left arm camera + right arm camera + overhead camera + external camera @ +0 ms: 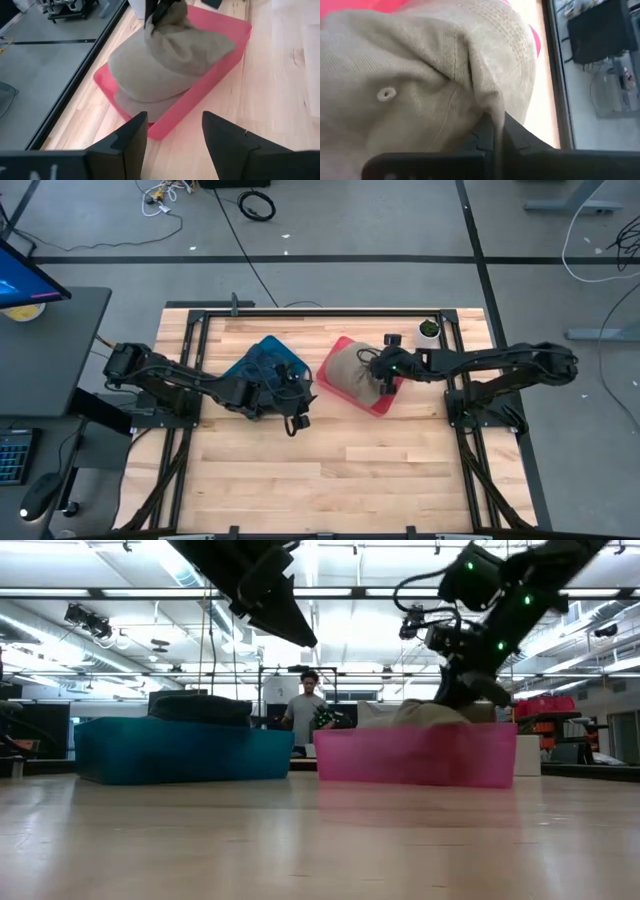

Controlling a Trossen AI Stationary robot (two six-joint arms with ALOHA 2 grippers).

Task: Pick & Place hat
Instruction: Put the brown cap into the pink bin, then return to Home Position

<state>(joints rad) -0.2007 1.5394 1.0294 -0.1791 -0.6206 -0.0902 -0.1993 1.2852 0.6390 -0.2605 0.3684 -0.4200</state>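
Observation:
A beige cap (352, 370) lies in a pink bin (378, 408) at the table's middle right; it also shows in the left wrist view (165, 65) and the low view (430, 712). Its brim (145, 106) rests at one end of the bin (200, 95). My right gripper (385, 387) is over the cap, shut on its crown. My left gripper (175, 117) is open in the air between the bins (297, 415), its fingers pointing toward the pink bin. A blue bin (255, 360) to the left holds a dark hat (200, 705). My right gripper pinches a raised fold of the cap's crown (480, 100) between its two fingers, coming from above and pointing down. The cloth is drawn up into a peak (167, 22) under the fingers. The rest of the cap sits in the pink bin.
A small potted plant (428, 330) stands near the table's far right corner. A person (305, 705) stands in the room beyond the table. Bare wooden table (330, 470) lies toward the near edge.

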